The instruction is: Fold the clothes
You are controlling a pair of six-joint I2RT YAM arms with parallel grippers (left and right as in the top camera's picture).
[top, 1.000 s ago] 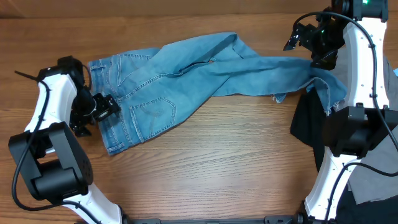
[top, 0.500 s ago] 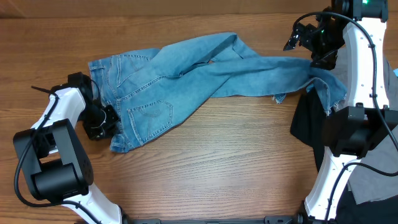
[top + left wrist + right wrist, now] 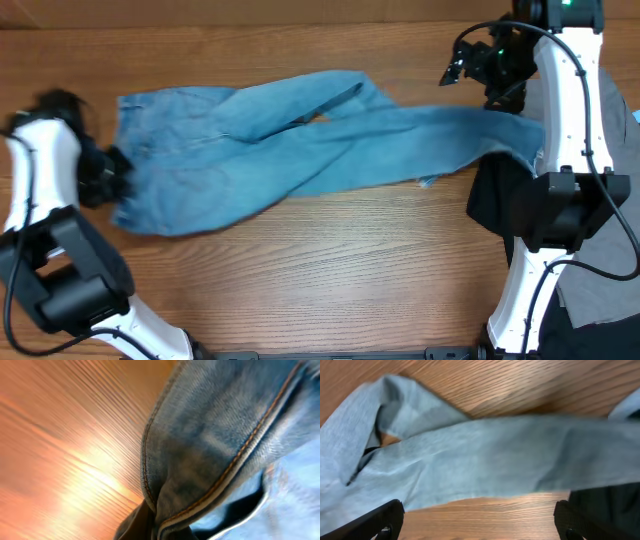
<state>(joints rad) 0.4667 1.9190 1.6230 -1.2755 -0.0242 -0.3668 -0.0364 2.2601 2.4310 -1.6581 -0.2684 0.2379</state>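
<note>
Light-blue denim jeans (image 3: 300,145) lie stretched across the table, blurred by motion, with the waist at the left and the legs running right. My left gripper (image 3: 108,172) is shut on the waistband edge at the lower left corner. In the left wrist view the stitched denim hem (image 3: 210,460) is pinched between the dark fingers (image 3: 136,525). My right gripper (image 3: 463,66) hangs open above the far leg end. Its fingers (image 3: 382,519) frame the leg (image 3: 485,455) and bare wood, with nothing held between them.
A black garment (image 3: 495,200) lies by the right arm's base, and its edge shows in the right wrist view (image 3: 612,505). A grey garment (image 3: 600,290) sits at the right edge. The right arm's white link (image 3: 560,110) crosses over the leg ends.
My left gripper closed on the waistband and pulled left. The whole pair of jeans slid left and straightened. The right gripper stayed open and shifted slightly left.
</note>
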